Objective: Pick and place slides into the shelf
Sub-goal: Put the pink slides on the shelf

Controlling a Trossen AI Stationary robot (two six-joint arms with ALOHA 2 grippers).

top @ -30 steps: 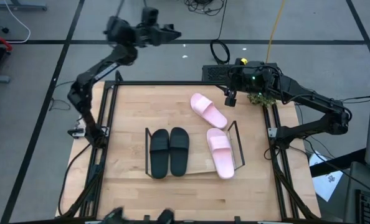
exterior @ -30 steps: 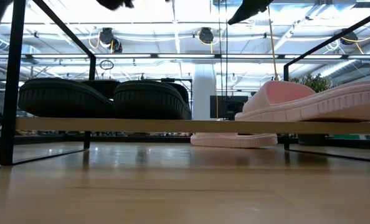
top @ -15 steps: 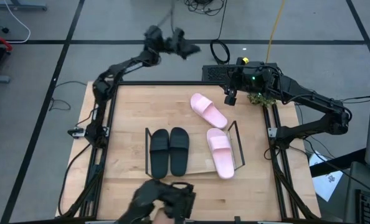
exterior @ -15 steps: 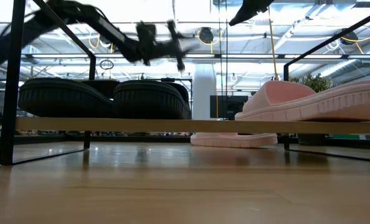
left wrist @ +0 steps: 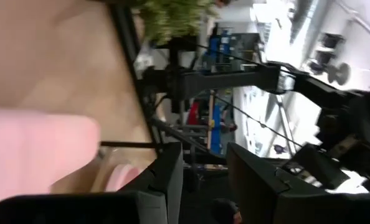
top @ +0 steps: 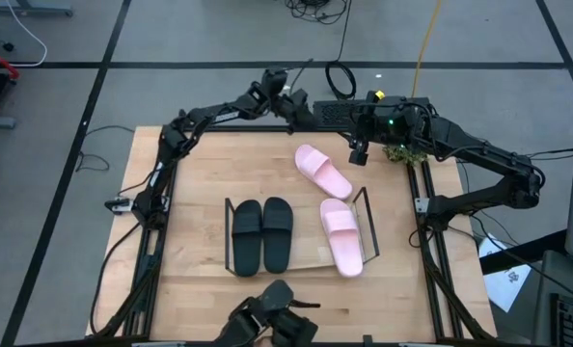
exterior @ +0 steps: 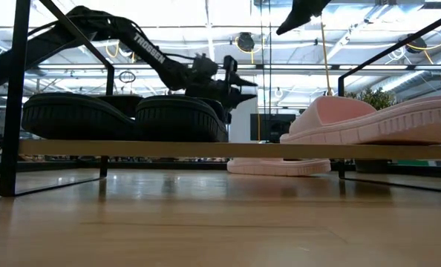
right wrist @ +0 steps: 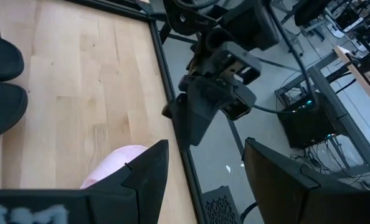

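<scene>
Low view first: the only writing I can read is TROSSEN in white capitals along the left arm [exterior: 142, 46], which reaches across above the black slides [exterior: 124, 115] sitting side by side on the shelf [exterior: 206, 149]. From the high view I see the left gripper [top: 296, 104] stretched out at the far edge of the table [top: 200, 164], beyond the rim, its fingers a little apart and holding nothing (its own wrist camera shows a gap between the two dark fingers [left wrist: 166, 180] and pink sandal beyond). The right gripper [top: 357, 154] hangs over the far right part of the table, near the loose pink slide [top: 322, 171] that lies flat on the wood, well off the shelf; its fingers [right wrist: 144, 171] stand well apart and are empty, touching nothing. The second pink slide [top: 341, 236] lies on the right end of the shelf, its near end poking out past the front edge, while the black pair fills the left half. In the low view the loose pink slide [exterior: 278, 167] shows on the tabletop under the shelf board.
</scene>
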